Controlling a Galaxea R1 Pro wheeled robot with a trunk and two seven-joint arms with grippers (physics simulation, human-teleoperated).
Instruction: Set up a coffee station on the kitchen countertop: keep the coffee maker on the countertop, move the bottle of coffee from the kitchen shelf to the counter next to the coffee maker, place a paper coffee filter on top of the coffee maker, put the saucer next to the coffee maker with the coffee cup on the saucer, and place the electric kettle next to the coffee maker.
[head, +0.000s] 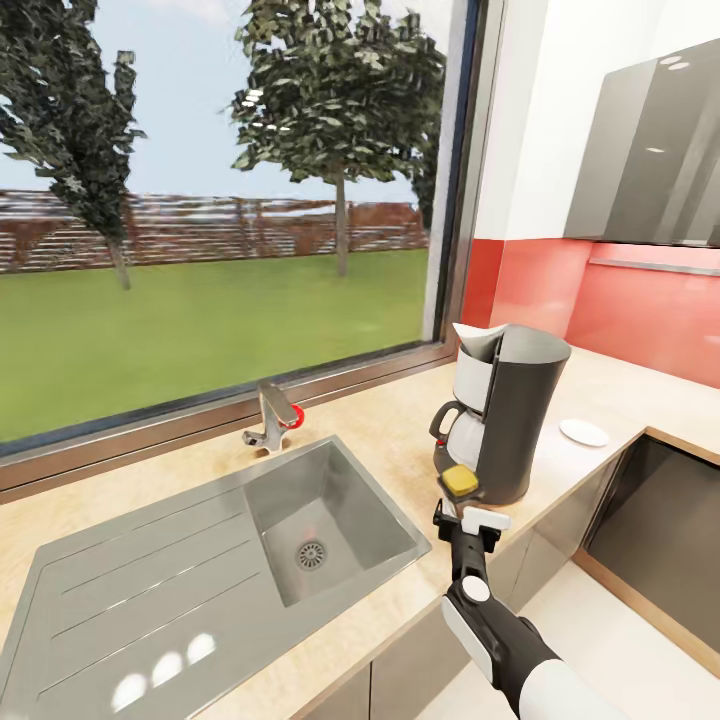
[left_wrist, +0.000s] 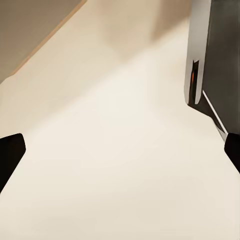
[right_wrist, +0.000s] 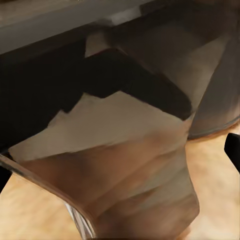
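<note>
Coffee maker (head: 512, 410) — on the surface (head: 400, 420), white paper coffee filter (head: 478, 345) at its top. Bottle of coffee (head: 461, 481) just before it, saucer (head: 584, 432) beside. Right gripper (head: 470, 522) near the bottle; grip state unclear. Cup, kettle apparently outstanding.

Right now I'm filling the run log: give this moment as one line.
right gripper: at bottle of coffee | bottle: beside coffee maker | saucer: on countertop, no cup
</note>
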